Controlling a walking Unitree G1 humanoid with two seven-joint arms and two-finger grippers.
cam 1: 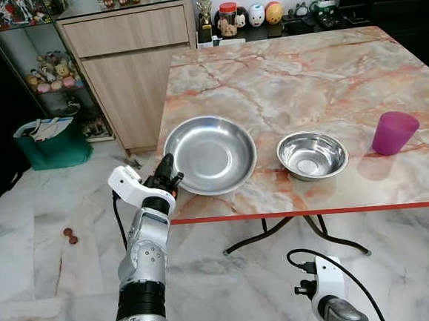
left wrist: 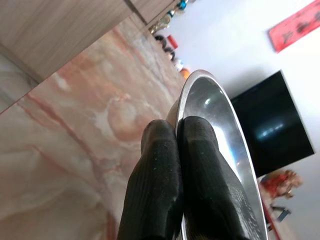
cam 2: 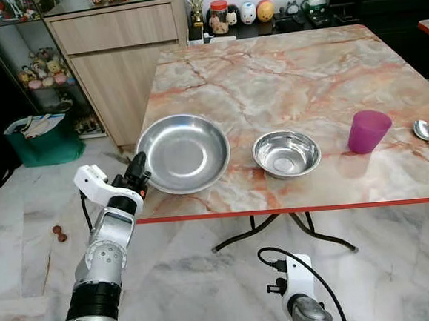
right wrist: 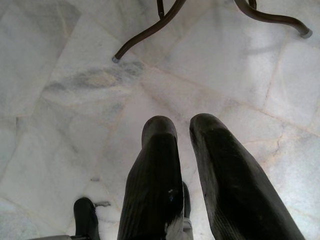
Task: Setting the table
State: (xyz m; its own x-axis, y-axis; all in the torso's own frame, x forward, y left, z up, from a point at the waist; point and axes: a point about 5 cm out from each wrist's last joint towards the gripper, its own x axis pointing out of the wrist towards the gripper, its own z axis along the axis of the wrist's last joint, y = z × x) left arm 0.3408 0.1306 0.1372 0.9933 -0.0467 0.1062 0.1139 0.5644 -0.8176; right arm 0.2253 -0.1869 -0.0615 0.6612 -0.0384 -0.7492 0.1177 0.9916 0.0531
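Large bowl [cam 1: 211, 154] rim pinched by left hand [cam 1: 168, 174] at surface [cam 1: 297, 79] edge beside small bowl [cam 1: 312, 155]; placement unfinished.

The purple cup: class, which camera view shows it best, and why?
The right eye view: the purple cup stands whole and upright on the marble table, well inside the frame, beside a spoon. The left eye view shows it nearer the frame's edge.

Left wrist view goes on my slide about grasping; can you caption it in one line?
Left gripper fingers shut on the rim of the large steel plate at the marble table edge.
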